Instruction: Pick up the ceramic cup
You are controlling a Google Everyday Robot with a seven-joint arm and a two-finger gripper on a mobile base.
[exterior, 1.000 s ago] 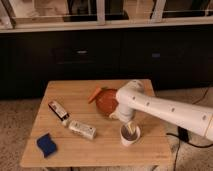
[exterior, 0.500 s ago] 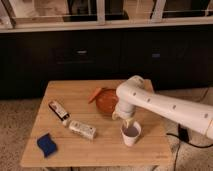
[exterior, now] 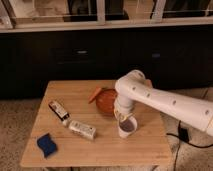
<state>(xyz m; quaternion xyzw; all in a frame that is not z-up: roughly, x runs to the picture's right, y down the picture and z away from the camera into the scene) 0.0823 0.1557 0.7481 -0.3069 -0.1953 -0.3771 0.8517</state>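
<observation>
Landmark: the orange bowl (exterior: 105, 102), wide and round, on the wooden worktop (exterior: 100, 151), a little right of its middle.
Ceramic cup (exterior: 128, 129): small, white outside, greyish-purple inside, upright, just beside the orange bowl on its front-right side, nearer the camera. Its base hangs just above the worktop.
Gripper (exterior: 123, 119): pointing straight down, between the orange bowl and the cup, its tip at the cup's rim on the side that faces the bowl.
Jaws: their tips merge with the cup's rim; they are clamped on the rim.
Arm (exterior: 167, 102): white, thick, reaching in from the right of the orange bowl, with its elbow bent above the bowl's right edge.
Orange stick-shaped piece (exterior: 94, 93): touching the orange bowl at its back-left edge, tilted.
Dark bar-shaped packet (exterior: 58, 109): lying flat, well to the left of the orange bowl.
White packet (exterior: 82, 130): lying flat, front-left of the orange bowl, near the dark packet's lower end.
Blue sponge (exterior: 46, 144): far front-left of the orange bowl, near the worktop's front-left corner.
Dark cabinets (exterior: 75, 55): behind the orange bowl, beyond the worktop's far edge.
</observation>
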